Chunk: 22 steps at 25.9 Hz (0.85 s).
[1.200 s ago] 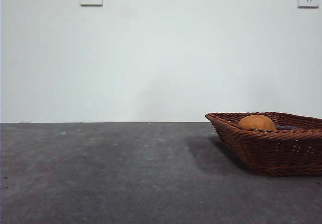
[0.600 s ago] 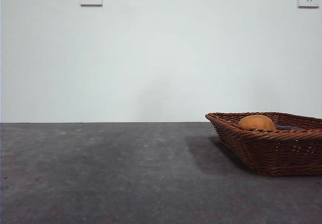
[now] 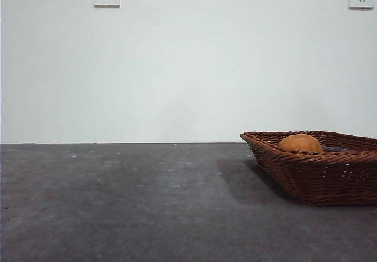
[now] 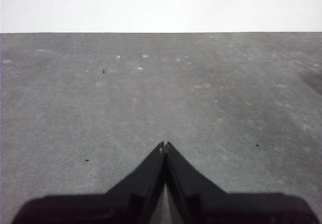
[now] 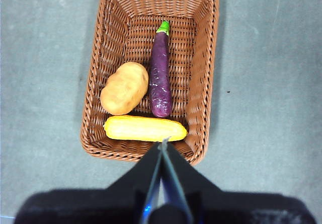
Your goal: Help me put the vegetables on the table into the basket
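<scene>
Table open left; basket at right edge (3 vegetables inside).

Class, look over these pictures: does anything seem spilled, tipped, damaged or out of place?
Nothing stands out. The potato, eggplant and corn lie inside the basket, which sits flat on the table. Both grippers, left and right, are shut and hold nothing.

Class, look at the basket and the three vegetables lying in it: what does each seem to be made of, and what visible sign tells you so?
Basket: woven wicker or rattan, reddish-brown, with visible strands and a braided rim.
Eggplant: glossy purple skin with highlights, possibly plastic.
Potato: matte tan, smooth; real or imitation is unclear.
Corn cob: yellow, faintly ribbed, slightly shiny, likely plastic.
</scene>
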### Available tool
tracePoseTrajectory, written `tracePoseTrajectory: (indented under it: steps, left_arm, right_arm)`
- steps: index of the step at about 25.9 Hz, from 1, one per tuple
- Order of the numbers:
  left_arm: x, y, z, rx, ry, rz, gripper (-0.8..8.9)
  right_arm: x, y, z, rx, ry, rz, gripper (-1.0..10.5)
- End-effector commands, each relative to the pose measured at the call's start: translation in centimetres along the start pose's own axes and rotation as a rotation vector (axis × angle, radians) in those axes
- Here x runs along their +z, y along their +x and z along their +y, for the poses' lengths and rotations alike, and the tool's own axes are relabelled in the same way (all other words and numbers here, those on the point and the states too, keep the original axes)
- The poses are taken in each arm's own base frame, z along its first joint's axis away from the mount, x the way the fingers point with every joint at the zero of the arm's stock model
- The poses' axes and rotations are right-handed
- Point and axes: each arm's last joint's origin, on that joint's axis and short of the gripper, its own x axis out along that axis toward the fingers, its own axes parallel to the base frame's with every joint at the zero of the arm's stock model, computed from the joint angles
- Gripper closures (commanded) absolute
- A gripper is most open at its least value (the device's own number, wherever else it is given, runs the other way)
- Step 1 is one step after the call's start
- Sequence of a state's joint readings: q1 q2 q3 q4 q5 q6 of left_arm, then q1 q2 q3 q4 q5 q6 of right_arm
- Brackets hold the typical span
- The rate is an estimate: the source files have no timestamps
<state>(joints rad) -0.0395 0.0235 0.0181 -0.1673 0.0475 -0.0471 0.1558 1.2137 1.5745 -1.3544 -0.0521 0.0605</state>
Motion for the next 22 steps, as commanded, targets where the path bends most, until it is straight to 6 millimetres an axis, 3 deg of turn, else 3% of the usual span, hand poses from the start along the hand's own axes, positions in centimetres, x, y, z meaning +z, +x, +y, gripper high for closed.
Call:
tracePoseTrajectory:
  steps: [1, 3, 6, 11, 14, 16, 22]
  left_arm:
    - [-0.3, 0.1, 0.0, -0.001, -0.01, 0.007, 8.17]
    - [-0.3, 0.1, 0.0, -0.001, -0.01, 0.007, 8.17]
    - [-0.3, 0.1, 0.0, -0.001, -0.01, 0.011, 8.17]
    - [-0.5, 0.2, 0.1, 0.0, -0.011, 0.031, 8.17]
    - [-0.5, 0.3, 0.1, 0.0, -0.012, 0.04, 8.17]
    - [-0.6, 0.3, 0.1, 0.001, -0.012, 0.045, 8.17]
    - [-0.6, 0.3, 0.1, 0.001, -0.012, 0.048, 8.17]
  right_arm:
    - [-0.2, 0.2, 0.0, 0.003, 0.006, 0.029, 9.5]
    - [-0.3, -0.2, -0.2, -0.048, 0.006, 0.0, 9.5]
    - [-1.6, -3.0, -0.4, -0.16, -0.009, -0.128, 9.5]
    - [-4.5, -9.8, -0.3, -0.15, 0.043, -0.61, 9.5]
    - [-7.0, -11.3, -0.7, -0.187, 0.081, -0.835, 9.5]
    - [-8.9, -10.2, -0.9, -0.197, 0.095, -0.911, 9.5]
    - [-13.0, -2.0, -2.1, -0.288, 0.145, -0.938, 9.5]
